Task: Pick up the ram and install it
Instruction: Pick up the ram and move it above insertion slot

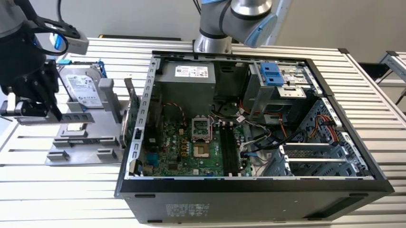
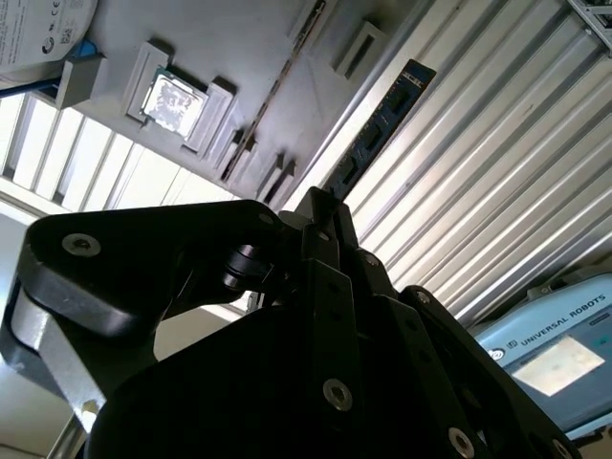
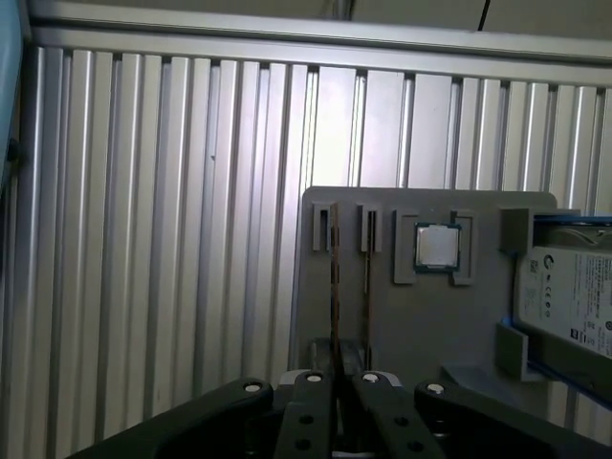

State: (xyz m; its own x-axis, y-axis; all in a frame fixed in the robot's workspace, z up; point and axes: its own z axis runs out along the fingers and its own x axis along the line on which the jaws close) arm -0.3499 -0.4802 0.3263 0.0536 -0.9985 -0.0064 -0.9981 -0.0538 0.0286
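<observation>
News from the left end of the desk (image 2: 497, 172): my fingers (image 3: 321, 384) are pinched narrow on the ram (image 3: 335, 287). Its thin edge runs up the lower centre of the first wrist view from between their tips. In the second wrist view the stick slants from the tips toward the upper right, dark chips showing, across the ribbed metal. The first wrist view has the grey holder tray (image 3: 421, 316) beyond, carrying a square processor (image 3: 437, 246) and, at far right, a hard drive (image 3: 569, 287). In the exterior view the open computer case (image 1: 254, 204) fills centre frame, well apart from that tray at left.
</observation>
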